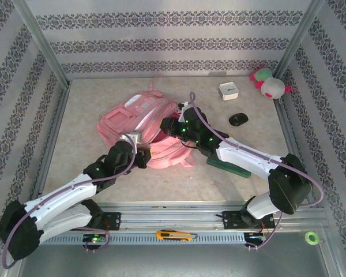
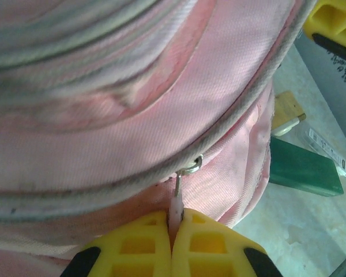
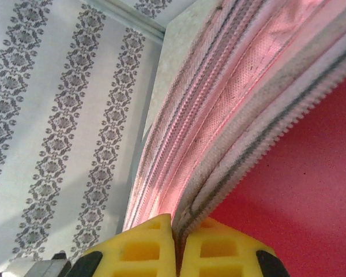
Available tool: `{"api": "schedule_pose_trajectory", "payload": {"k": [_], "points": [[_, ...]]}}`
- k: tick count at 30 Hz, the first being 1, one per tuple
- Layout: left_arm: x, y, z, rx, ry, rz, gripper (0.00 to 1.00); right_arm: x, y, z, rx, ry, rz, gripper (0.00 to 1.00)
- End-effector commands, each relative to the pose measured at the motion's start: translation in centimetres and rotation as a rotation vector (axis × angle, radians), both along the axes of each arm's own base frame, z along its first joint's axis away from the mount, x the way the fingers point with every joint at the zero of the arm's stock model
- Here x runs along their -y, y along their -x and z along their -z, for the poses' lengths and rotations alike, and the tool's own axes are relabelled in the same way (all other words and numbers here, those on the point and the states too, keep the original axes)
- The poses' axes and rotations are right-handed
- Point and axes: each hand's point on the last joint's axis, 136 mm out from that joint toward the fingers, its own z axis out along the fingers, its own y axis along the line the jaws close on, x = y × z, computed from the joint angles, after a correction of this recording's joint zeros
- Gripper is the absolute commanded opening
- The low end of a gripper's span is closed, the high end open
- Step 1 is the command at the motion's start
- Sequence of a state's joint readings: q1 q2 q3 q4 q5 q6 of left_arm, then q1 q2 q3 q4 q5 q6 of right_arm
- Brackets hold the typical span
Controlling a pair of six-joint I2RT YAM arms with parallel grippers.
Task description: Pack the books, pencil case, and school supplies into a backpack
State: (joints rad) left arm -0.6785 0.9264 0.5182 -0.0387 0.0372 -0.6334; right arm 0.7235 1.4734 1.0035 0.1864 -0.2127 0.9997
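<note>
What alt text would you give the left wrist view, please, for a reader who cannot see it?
The left pincer, yellow-fingered, is shut on the pale zip pull of the pink backpack, whose fabric and grey zip lines rise above it. At right, a flat green item lies on the table beside the backpack.

Nothing can be read: the print on the clear packet (image 2: pixel 324 151) is too blurred to make out

Top external: you look down from above and behind over the whole table (image 1: pixel 86 109). Wrist views sit close on the backpack (image 2: pixel 219 92), common to all three: left faces its zipper pull (image 2: pixel 177 202), right looks along its zip (image 3: pixel 265 138) toward the wall (image 3: pixel 46 115).
</note>
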Motion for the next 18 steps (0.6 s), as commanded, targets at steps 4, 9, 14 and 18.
{"api": "schedule_pose_trajectory", "payload": {"k": [4, 9, 14, 18], "points": [[-4.3, -0.1, 2.1, -0.026, -0.102, -0.149, 0.0, 0.9, -0.2, -7.8, 0.165, -0.127, -0.043, 0.0], [-4.3, -0.4, 1.4, -0.013, -0.111, -0.126, 0.0, 0.6, 0.1, -7.7, 0.155, -0.136, -0.064, 0.0], [-4.8, -0.3, 1.5, -0.023, -0.141, -0.129, 0.0, 0.2, 0.5, -7.7, 0.145, -0.144, -0.092, 0.0], [-7.4, -1.4, 2.5, -0.026, -0.171, -0.235, 0.0, -0.1, 1.4, -8.6, 0.149, -0.163, -0.131, 0.0]]}}
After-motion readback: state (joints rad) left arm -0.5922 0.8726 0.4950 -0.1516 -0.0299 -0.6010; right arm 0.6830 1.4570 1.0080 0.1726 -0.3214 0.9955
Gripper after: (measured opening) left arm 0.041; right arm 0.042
